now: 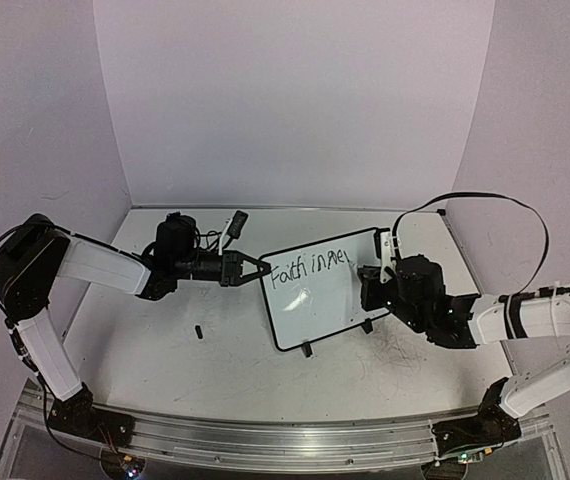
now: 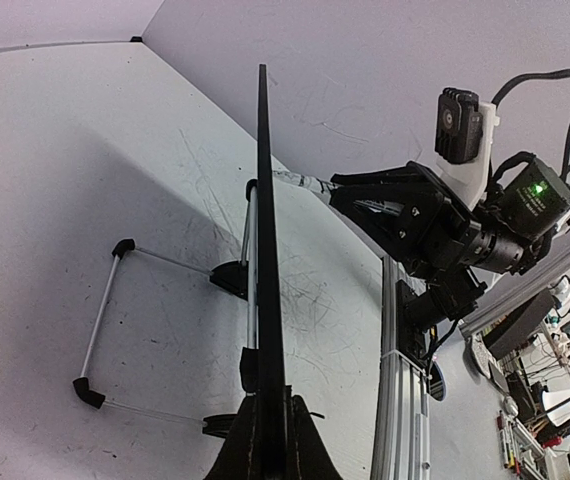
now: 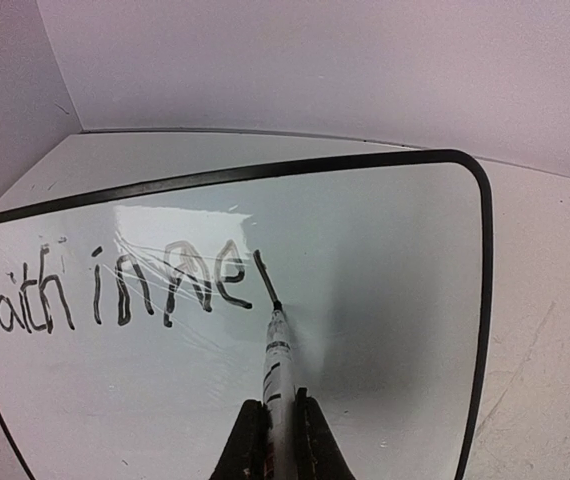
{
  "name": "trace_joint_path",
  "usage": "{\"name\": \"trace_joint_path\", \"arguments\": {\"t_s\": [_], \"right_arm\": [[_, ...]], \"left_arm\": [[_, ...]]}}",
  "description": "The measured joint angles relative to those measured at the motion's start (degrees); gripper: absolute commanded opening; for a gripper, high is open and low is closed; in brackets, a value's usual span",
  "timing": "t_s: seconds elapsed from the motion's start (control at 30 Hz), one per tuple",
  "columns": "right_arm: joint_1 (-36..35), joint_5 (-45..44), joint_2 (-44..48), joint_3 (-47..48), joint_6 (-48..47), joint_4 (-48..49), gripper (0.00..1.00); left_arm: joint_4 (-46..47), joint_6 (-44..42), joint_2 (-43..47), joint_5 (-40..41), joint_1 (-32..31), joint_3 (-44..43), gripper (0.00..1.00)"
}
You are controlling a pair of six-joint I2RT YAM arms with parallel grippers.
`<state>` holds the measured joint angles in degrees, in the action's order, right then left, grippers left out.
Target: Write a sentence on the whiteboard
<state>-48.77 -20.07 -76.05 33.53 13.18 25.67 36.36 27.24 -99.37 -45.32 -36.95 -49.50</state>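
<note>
- Your left gripper [image 2: 270,445] has its jaws clamped on the whiteboard [image 1: 330,305], at its left edge.
- Your right gripper [image 3: 281,425] pinches a marker [image 3: 276,355], its tip touching the board beside the sentence [image 3: 115,290] "Faith in ne".

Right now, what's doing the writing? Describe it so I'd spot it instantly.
Find the whiteboard in the middle, then its black handwriting. Just after the last letter a thin marker touches the board, held in the right end effector. It's the only slender white stick with a black tip; the left end effector merely grips the board's edge.
</note>
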Motion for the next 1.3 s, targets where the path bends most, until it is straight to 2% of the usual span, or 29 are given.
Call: {"name": "trace_joint_path", "arguments": {"t_s": [0.5, 1.3], "right_arm": [[0.0, -2.6, -2.4, 3.6, -1.7, 1.6, 0.00], [0.3, -2.5, -0.5, 0.4, 0.2, 0.1, 0.00]], "left_arm": [[0.0, 0.0, 0.0, 0.0, 0.0, 0.0, 0.00], [0.0, 0.0, 0.0, 0.0, 0.0, 0.0, 0.00]]}}
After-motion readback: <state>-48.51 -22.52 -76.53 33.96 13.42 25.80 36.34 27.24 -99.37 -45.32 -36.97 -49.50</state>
